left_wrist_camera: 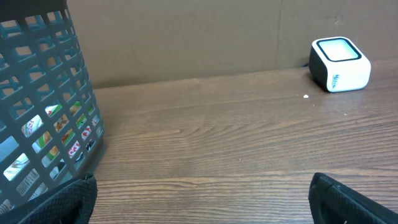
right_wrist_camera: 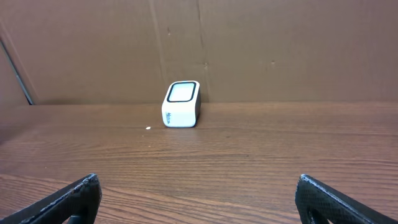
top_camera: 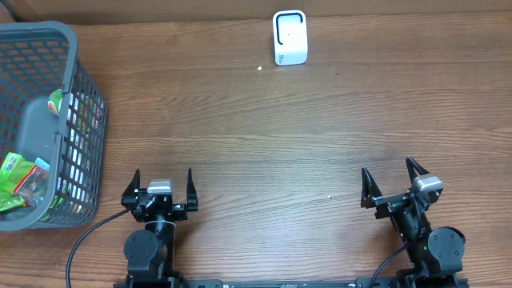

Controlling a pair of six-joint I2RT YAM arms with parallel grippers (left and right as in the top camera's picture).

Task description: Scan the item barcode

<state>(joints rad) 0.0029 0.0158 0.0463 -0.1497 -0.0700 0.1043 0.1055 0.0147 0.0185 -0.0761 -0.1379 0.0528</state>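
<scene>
A white barcode scanner with a dark-rimmed window stands at the table's far edge; the left wrist view shows this scanner at upper right, and the right wrist view has the scanner straight ahead. Packaged items lie inside the grey basket at the left; colourful packets show through its mesh. My left gripper is open near the front edge, right of the basket, holding nothing. My right gripper is open at the front right, also with nothing in it.
A small white speck lies on the wood just left of the scanner. A brown cardboard wall rises behind the table's far edge. Bare wooden tabletop stretches between the grippers and the scanner.
</scene>
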